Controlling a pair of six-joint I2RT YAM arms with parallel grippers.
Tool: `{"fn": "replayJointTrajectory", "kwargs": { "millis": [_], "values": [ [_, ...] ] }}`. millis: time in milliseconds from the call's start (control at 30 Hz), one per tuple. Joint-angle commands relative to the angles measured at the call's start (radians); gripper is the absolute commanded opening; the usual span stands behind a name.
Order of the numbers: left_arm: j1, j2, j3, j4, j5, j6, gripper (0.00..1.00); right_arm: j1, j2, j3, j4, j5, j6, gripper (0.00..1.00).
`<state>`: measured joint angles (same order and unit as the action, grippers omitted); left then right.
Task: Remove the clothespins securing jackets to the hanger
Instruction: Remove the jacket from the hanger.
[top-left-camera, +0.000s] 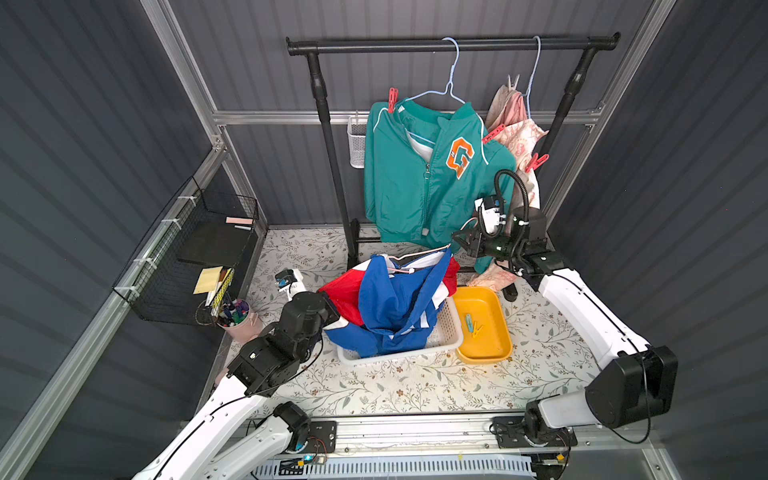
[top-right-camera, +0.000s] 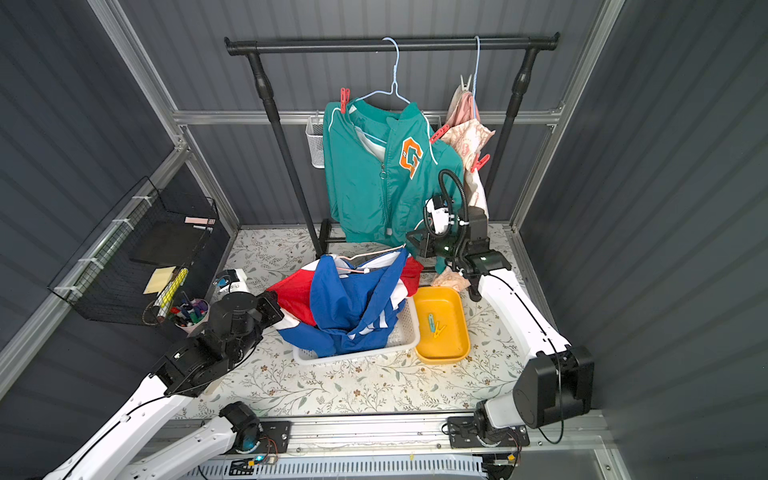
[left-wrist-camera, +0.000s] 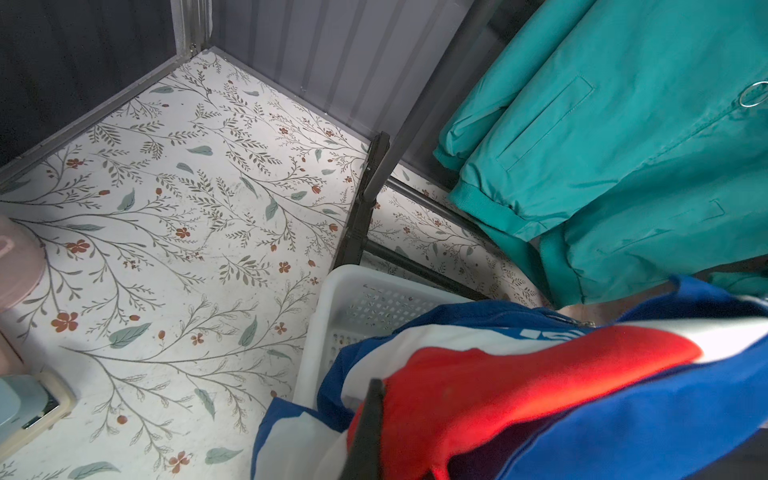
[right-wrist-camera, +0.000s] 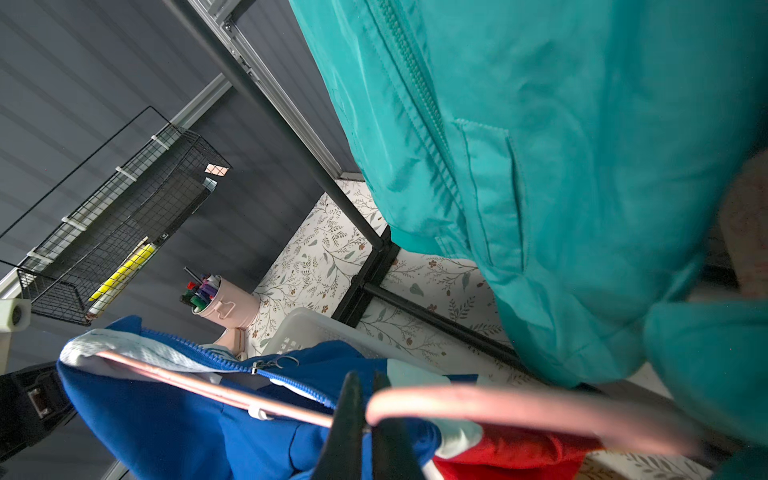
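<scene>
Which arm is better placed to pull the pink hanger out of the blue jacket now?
Right: the right gripper is shut on the pink hanger, while the left gripper clamps the blue jacket at the basket.

Floral-print tabletop (top-left-camera: 395, 386) with white basket (top-left-camera: 451, 328), yellow tray (top-left-camera: 490, 299), pink pen cup (top-left-camera: 245, 326) and black rack's base (top-left-camera: 354, 245)

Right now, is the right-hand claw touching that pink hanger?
Touching. The right wrist view shows the right gripper shut on the pink hanger, its wire pinched between both black fingers.
</scene>
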<state>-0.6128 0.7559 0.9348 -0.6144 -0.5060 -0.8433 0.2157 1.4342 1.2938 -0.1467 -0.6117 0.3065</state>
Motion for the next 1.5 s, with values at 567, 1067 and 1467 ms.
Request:
{"fn": "replayJointTrajectory", "kwargs": {
  "millis": [567, 1067, 1467],
  "values": [
    [0.026, -0.025, -0.007, -0.144, -0.324, -0.129, 0.0, -0.154, -0.055, -0.053, 0.048, 0.199, -0.052, 0.0],
    [0.026, 0.044, -0.017, 0.06, -0.297, 0.096, 0.0, -0.178, -0.057, -0.05, 0.068, 0.143, -0.042, 0.0],
    [0.024, 0.089, 0.074, 0.276, -0.081, 0.699, 0.67, 0.072, -0.111, -0.001, -0.039, 0.257, -0.145, 0.0]
  ]
}}
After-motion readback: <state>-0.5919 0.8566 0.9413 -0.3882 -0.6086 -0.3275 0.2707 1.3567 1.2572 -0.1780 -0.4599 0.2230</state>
